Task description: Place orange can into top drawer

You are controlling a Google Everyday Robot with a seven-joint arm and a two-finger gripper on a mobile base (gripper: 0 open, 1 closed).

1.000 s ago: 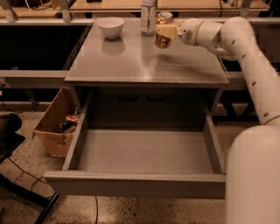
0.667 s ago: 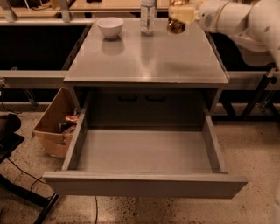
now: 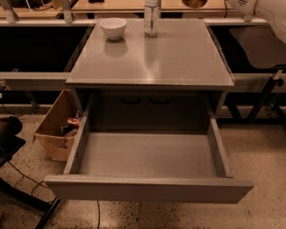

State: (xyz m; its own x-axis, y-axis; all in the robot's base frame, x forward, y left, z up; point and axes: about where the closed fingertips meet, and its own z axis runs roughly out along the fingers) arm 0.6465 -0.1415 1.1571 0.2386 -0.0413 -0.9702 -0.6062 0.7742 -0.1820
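Only the rounded bottom of the orange can (image 3: 194,2) shows at the top edge. It hangs in the air above the far right part of the grey cabinet top (image 3: 178,58). My gripper is out of view above the top edge; only part of my white arm (image 3: 243,5) shows at the top right. The top drawer (image 3: 147,154) is pulled fully open below the cabinet top. It is wide, grey and has nothing in it, with its front panel (image 3: 147,190) nearest the camera.
A white bowl (image 3: 113,27) and a clear bottle (image 3: 152,18) stand at the back of the cabinet top. A brown cardboard box (image 3: 56,129) with items in it sits on the floor left of the drawer. A dark chair base (image 3: 18,179) is at the far left.
The arm has lifted the orange can up from beside the bottle, so the can and gripper are now almost out of the top edge. The view of the cabinet has not changed.
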